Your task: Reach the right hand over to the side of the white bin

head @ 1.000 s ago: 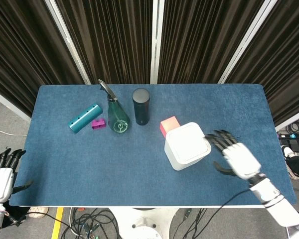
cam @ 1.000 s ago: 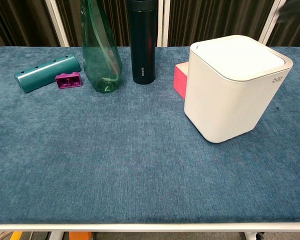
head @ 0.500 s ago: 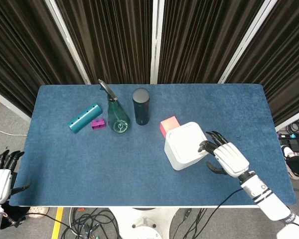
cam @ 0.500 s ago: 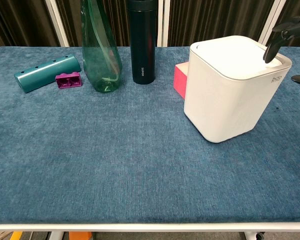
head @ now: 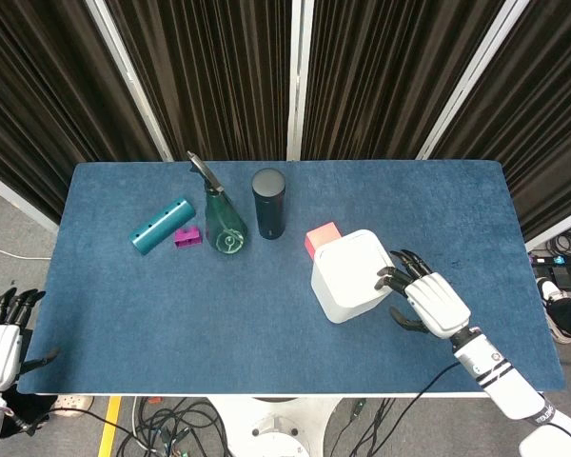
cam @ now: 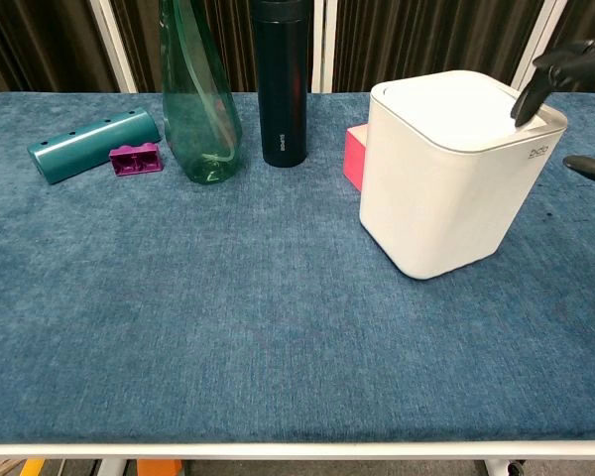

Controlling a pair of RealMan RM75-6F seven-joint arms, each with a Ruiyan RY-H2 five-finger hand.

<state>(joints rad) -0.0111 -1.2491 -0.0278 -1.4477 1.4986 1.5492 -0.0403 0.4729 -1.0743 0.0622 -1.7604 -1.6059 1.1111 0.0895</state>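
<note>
Fingertips of the right hand (head: 428,303) touched the bin (head: 352,276) at its top edge on the hand's side; the fingers (cam: 543,81) were spread and held nothing, the thumb lower and apart from the wall. The bin stood directly beyond those fingers, toward the table's (head: 124,314) middle. A pink block (head: 322,236) sat just past the bin's far corner from the hand. Farther off stood a flask (head: 269,203), a green bottle (head: 225,217), a purple piece (head: 187,236) and a teal tube (head: 162,225). The left hand (head: 0,333) hung off the table's opposite end, fingers apart, holding nothing.
</note>
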